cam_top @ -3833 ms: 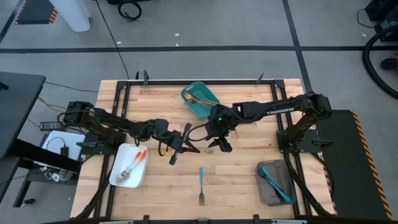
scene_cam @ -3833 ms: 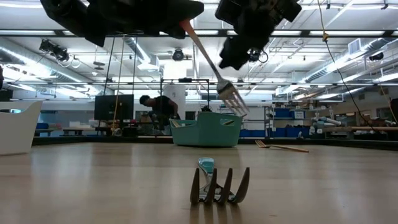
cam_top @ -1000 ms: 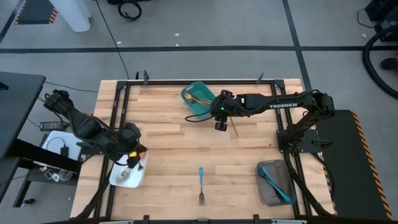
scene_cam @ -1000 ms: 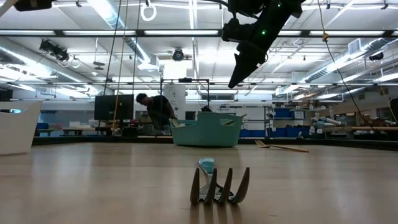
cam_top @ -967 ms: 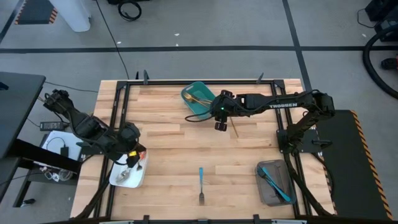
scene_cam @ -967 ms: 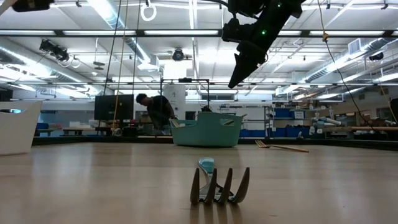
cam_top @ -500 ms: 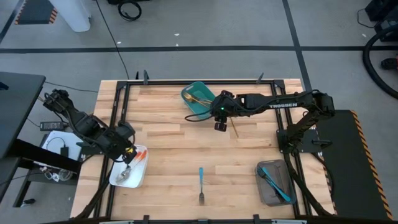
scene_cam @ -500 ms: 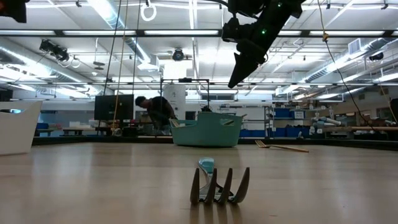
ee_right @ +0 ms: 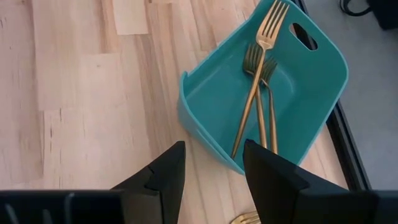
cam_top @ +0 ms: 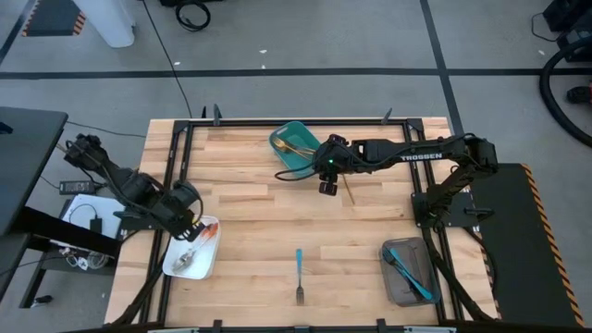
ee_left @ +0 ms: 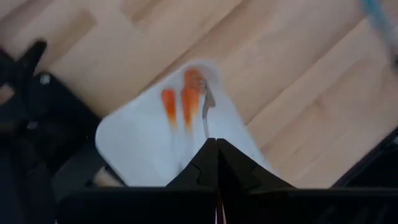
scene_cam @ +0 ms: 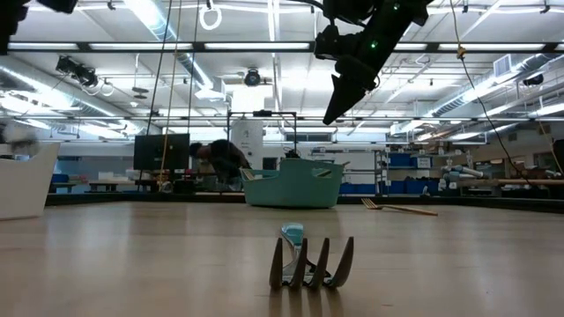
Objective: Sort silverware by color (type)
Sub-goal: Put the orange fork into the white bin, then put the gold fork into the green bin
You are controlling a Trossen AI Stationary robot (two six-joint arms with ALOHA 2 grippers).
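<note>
Overhead, the left tool [cam_top: 191,222] hangs with its fingers pressed together and an orange-handled fork between them, at the 9 o'clock side of the table [cam_top: 250,268] just above the white tray [cam_top: 176,261]. The other orange-handled forks [cam_top: 205,233] lie in that tray; the left wrist view shows them [ee_left: 183,106] on the white bottom past the closed fingertips. The right tool [cam_top: 326,182] hovers near 12 o'clock with its fingers spread and empty, just beside the teal bin [cam_top: 305,162]. Its wrist view looks down into the bin [ee_right: 205,118], where three gold forks [ee_right: 255,93] lie crossed. A single gold utensil [cam_top: 351,192] lies on the wood just beside that tool, toward 3 o'clock. At 6 o'clock a blue-handled fork [cam_top: 300,273] lies alone, well apart from both arms; the low view sees it [scene_cam: 310,262] tines-first. Blue-handled pieces [cam_top: 407,273] fill the grey tray [cam_top: 396,291] at about 4 o'clock. Behind the bin in the low view stretches a workshop with ceiling lights, shelving and a person [scene_cam: 227,160].
</note>
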